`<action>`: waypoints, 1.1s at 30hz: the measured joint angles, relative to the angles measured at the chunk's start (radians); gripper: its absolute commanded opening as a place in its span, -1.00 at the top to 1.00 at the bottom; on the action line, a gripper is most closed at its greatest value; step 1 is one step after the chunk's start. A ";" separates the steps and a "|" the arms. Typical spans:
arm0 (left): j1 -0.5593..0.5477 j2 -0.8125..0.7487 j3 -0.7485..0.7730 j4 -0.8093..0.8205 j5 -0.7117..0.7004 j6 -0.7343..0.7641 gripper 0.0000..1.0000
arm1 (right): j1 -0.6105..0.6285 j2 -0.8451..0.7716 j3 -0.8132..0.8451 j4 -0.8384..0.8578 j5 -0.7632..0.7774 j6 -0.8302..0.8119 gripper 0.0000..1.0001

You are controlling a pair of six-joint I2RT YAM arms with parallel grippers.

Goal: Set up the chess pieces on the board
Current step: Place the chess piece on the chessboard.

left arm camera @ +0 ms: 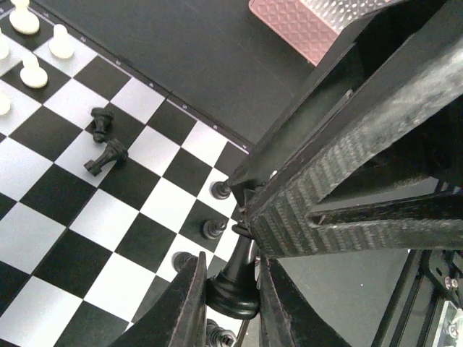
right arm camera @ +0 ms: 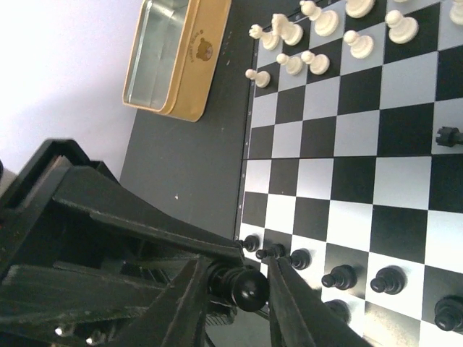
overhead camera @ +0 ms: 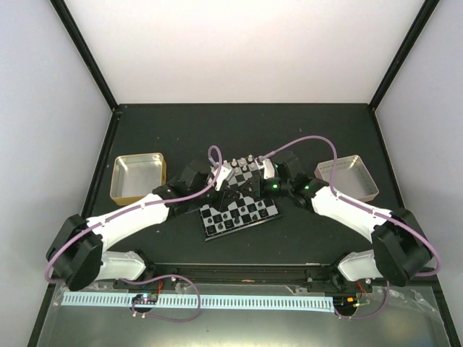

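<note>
1. My left gripper is clamped tight on a tall black piece. It is held sideways up above the middle of the board.
2. My right gripper has the other end of the same black piece pinched between its fingers. How firm that pinch is, I can't say.
3. Both my grippers are crowding the same piece, and from above they look almost touching. Best to work one at a time, parking one arm while the other places.
4. To place well, I'd drop straight down over a free square behind the pawns. I'd get the base flat before letting go, then ease the fingers apart only a little so they don't clip a neighbour.
5. The sideways piece looks likely to tip on release, so I'd right it first.
6. Two toppled black pieces lie mid-board, waiting to be stood up. The white pieces stand at the far side.
</note>
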 measured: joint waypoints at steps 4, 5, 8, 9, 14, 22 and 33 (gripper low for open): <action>0.000 -0.027 -0.010 0.010 0.002 -0.005 0.91 | 0.000 -0.001 -0.002 0.006 -0.018 0.005 0.85; 0.000 -0.031 -0.013 0.010 0.002 -0.005 0.90 | -0.001 -0.001 -0.002 0.014 -0.025 0.008 0.91; 0.000 -0.038 -0.019 0.014 0.001 -0.006 0.78 | -0.001 -0.002 -0.001 0.028 -0.038 0.018 0.98; 0.000 -0.040 -0.020 0.013 0.001 -0.009 0.68 | -0.001 -0.002 -0.001 0.028 -0.039 0.018 0.98; 0.000 -0.048 -0.021 0.019 -0.008 -0.027 0.04 | 0.001 -0.015 -0.001 0.026 -0.020 0.014 0.98; 0.000 -0.140 -0.021 -0.034 -0.169 -0.077 -0.14 | 0.027 -0.076 0.003 -0.087 0.218 -0.087 0.98; 0.000 -0.480 -0.028 -0.160 -0.521 -0.111 -0.30 | 0.256 -0.111 0.011 -0.233 0.632 -0.235 0.97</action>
